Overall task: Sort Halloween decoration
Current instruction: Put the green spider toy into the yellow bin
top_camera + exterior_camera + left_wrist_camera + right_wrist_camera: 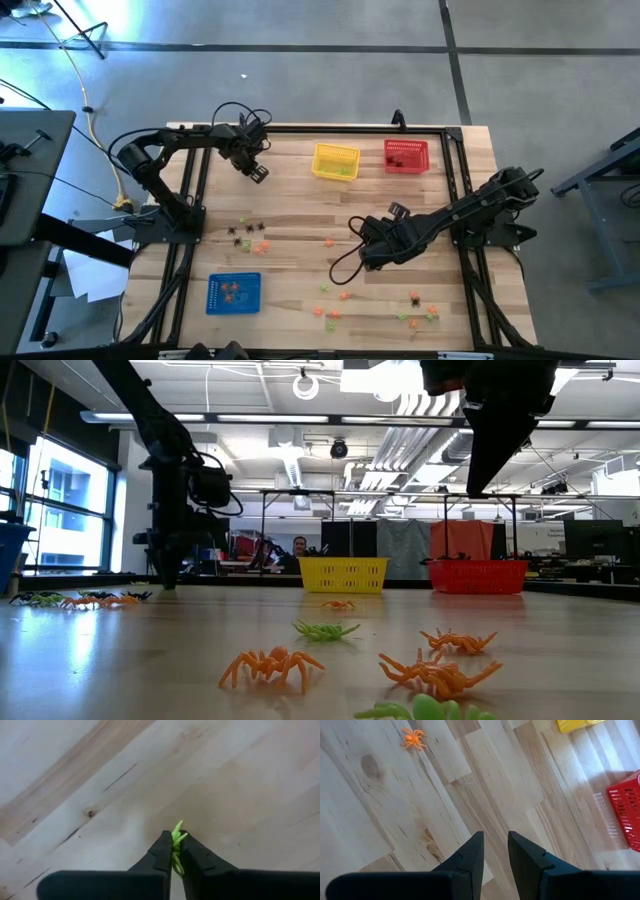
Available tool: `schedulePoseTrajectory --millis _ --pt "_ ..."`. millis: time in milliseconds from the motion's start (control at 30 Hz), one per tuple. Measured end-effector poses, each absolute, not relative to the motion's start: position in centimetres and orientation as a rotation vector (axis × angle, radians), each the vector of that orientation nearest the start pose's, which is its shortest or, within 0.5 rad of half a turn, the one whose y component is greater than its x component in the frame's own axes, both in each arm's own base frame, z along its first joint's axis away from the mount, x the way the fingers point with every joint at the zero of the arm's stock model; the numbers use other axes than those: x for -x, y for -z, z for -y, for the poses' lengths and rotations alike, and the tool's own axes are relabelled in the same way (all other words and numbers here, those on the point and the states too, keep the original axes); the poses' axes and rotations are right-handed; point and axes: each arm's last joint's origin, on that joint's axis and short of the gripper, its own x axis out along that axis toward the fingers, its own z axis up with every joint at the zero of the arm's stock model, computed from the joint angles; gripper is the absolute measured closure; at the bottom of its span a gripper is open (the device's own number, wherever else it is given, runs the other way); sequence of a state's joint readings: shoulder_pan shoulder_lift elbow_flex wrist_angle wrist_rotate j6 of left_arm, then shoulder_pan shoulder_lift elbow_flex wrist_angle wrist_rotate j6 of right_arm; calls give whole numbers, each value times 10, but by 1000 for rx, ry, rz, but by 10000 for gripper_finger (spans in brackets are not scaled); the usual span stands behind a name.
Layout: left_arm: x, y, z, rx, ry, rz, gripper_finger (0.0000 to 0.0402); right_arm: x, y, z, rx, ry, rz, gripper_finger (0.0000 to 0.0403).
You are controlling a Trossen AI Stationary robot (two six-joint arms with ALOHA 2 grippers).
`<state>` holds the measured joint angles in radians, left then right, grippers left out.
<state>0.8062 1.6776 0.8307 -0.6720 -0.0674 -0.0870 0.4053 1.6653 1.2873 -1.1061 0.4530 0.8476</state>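
The decorations are tiny plastic spiders, orange, light green and black. One cluster (pixel 248 235) lies left of the table's middle, and more (pixel 330 300) (pixel 268 663) are scattered near the front edge. My left gripper (pixel 258 172) (pixel 176 840) is at the far left, just left of the yellow basket (pixel 335 161), shut on a light green spider. My right gripper (pixel 365 250) (pixel 495 837) hovers over bare wood at mid-table, fingers slightly apart and holding nothing. An orange spider (pixel 413 738) lies ahead of it. My left gripper pinches a light green spider between its two fingertips, coming from above with the fingers pointing down at the wood. Only some green legs (pixel 177 834) stick out past the fingertips and along the slit between them. The body is hidden by the fingers.
The yellow basket (pixel 343 573) and the red basket (pixel 405 155) (pixel 478 575) stand at the far edge. The blue basket (pixel 233 292), with orange spiders in it, is at the near left. Black frame rails run along the table's sides. Bare wood lies between the two arms.
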Motion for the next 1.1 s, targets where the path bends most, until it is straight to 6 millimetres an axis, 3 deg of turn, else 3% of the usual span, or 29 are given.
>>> schedulePoseTrajectory --millis 167,300,500,800,967,1100 --pt "-179 -131 -187 648 -775 -1406 397 -283 -238 -108 -101 579 -1191 320" --pt "-178 -152 -178 664 -747 -1400 397 -283 -238 -108 -101 579 -1190 320" --pt "-186 -214 -165 585 -720 -1270 399 -284 -238 -108 -109 581 -1186 320" --pt "-205 -317 -126 530 -548 -778 399 -284 -238 -108 -109 581 -1186 320" --pt "-229 -338 -107 499 -394 -598 399 -284 -238 -108 -107 582 -1181 320" --pt "-260 -330 -102 453 -323 -552 399 -285 -239 -108 -96 570 -1175 320"
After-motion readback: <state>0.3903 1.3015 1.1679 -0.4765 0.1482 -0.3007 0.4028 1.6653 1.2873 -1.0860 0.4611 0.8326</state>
